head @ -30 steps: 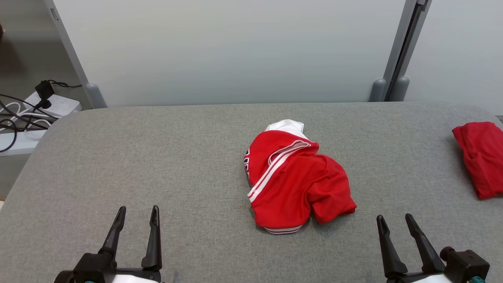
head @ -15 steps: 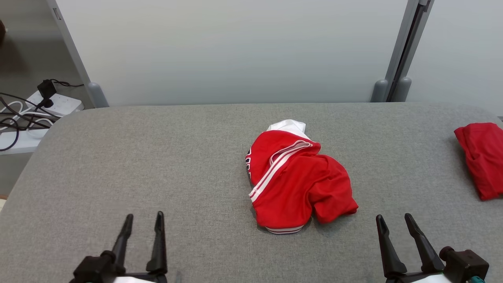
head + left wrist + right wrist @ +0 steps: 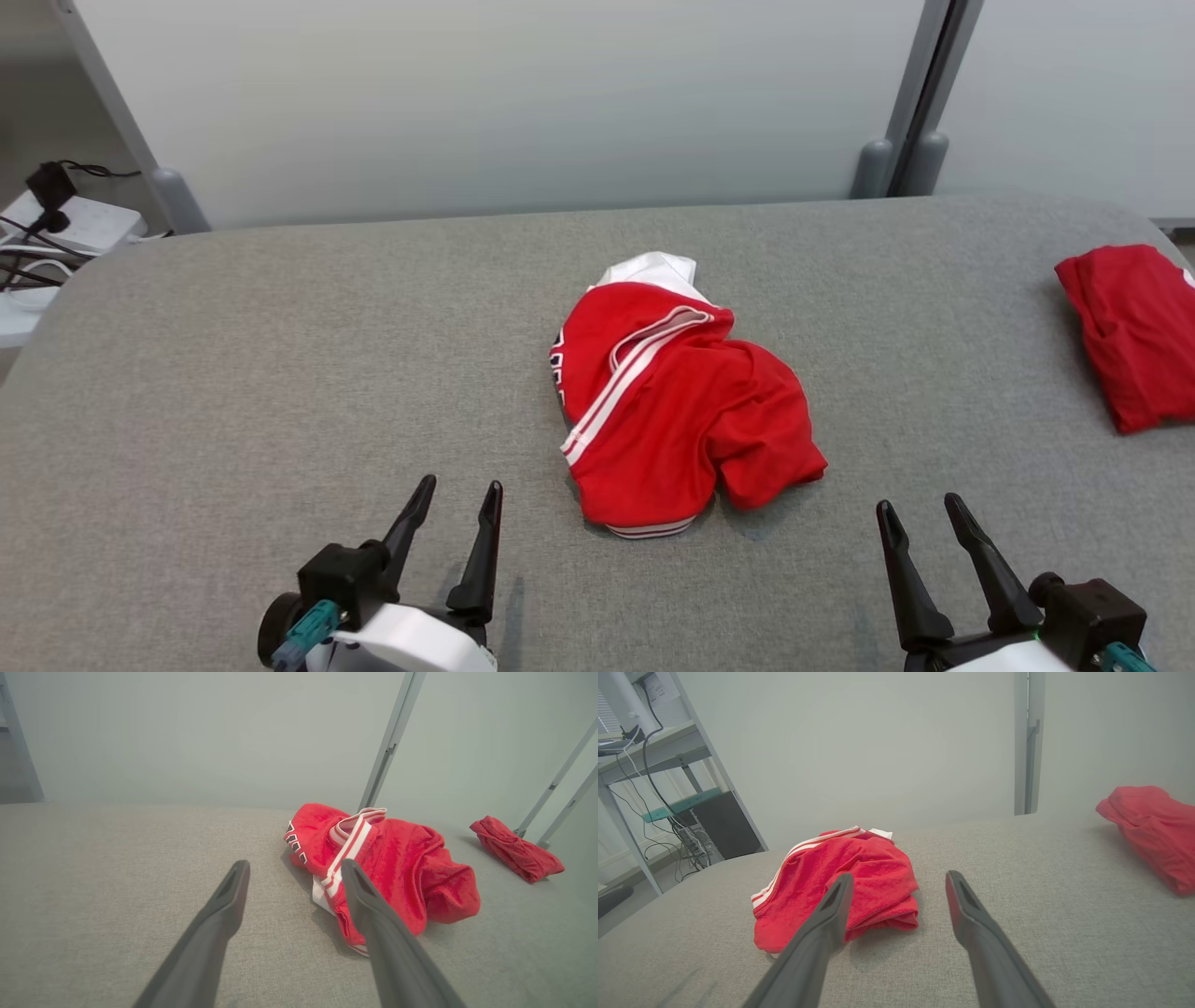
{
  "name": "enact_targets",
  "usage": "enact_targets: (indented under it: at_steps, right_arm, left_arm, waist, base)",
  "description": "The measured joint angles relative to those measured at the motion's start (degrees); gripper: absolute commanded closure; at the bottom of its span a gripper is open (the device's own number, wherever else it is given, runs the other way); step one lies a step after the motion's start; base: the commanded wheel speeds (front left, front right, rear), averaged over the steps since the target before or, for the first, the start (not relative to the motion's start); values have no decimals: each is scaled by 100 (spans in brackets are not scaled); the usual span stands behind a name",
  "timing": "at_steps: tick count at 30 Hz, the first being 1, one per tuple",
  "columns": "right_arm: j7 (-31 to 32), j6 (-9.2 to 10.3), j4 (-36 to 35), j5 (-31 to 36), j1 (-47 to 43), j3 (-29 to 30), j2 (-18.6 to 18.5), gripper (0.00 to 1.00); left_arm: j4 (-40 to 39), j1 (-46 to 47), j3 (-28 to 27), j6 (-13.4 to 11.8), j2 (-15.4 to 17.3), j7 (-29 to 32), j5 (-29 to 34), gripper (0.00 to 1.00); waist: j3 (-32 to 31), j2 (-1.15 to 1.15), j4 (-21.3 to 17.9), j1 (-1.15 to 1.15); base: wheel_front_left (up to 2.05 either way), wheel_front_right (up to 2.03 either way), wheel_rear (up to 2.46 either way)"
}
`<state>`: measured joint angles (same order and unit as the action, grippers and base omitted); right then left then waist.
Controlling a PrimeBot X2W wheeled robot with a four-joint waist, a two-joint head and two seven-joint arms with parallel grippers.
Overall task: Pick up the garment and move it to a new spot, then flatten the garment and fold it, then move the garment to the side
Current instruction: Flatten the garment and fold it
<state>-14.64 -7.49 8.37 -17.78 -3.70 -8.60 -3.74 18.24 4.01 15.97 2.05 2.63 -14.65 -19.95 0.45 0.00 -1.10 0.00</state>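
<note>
Lying crumpled on the grey bench [image 3: 233, 373]: the garment [image 3: 672, 401], red with white stripe trim, bunched in one heap. It sits ahead of both pairs of fingers, off to the right of the left fingers [image 3: 483, 541] and to the left of the right fingers [image 3: 982, 555], touching neither. Both pairs are spread wide, with nothing between them. A white inner layer pokes out at the heap's far end. Dark lettering on the side nearer the left fingers is folded under and unreadable. In the left wrist view one finger overlaps the near hem and hides it. A second red cloth [image 3: 1130, 327] lies well beyond the right fingers, on their outer side, cut off by the frame edge. Both wrists are cropped at the bottom of the head view.
</note>
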Motion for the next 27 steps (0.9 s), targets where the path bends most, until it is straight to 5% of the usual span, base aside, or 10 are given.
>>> enact_targets:
  at_steps: [9, 22, 24, 27]
  right_arm:
    - [0, 0, -64, -1, 377, -116, -96, 0]
    - [0, 0, 197, -160, 934, -742, -149, 0]
    - [0, 0, 235, -194, 987, -844, -164, 0]
    - [0, 0, 328, -223, 1031, -946, -192, 0]
  left_arm:
    - [1358, 1084, 829, 152, -3, 0, -99, 0]
    - [2773, 1889, 1969, 353, -14, 1, -1252, 0]
    - [2819, 1956, 2083, 369, -14, 1, -1344, 90]
    - [2774, 2017, 2250, 402, -15, 1, -1466, 100]
  waist:
    - [519, 0, -262, 0]
    - [785, 0, -560, 0]
    - [781, 0, -569, 0]
    - [755, 0, -564, 0]
  base:
    - [0, 0, 0]
    - [0, 0, 0]
    - [0, 0, 0]
    - [0, 0, 0]
